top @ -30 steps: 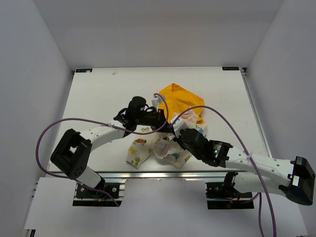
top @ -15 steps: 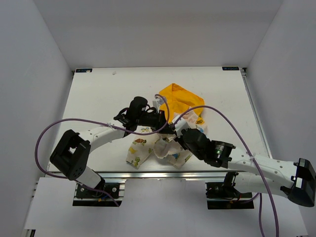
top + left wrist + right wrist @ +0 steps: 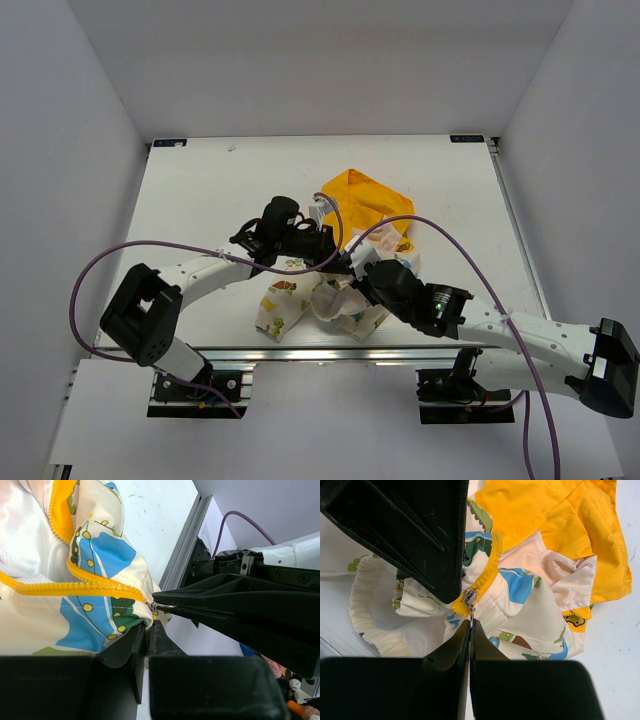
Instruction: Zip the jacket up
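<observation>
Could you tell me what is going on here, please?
Two robot arms are working on a child's jacket lying on the table. The left pincer pinches the hem beside the zipper's lower end, and the right pincer grips the zipper pull. The pull sits at the bottom; the yellow teeth above it are apart.
</observation>
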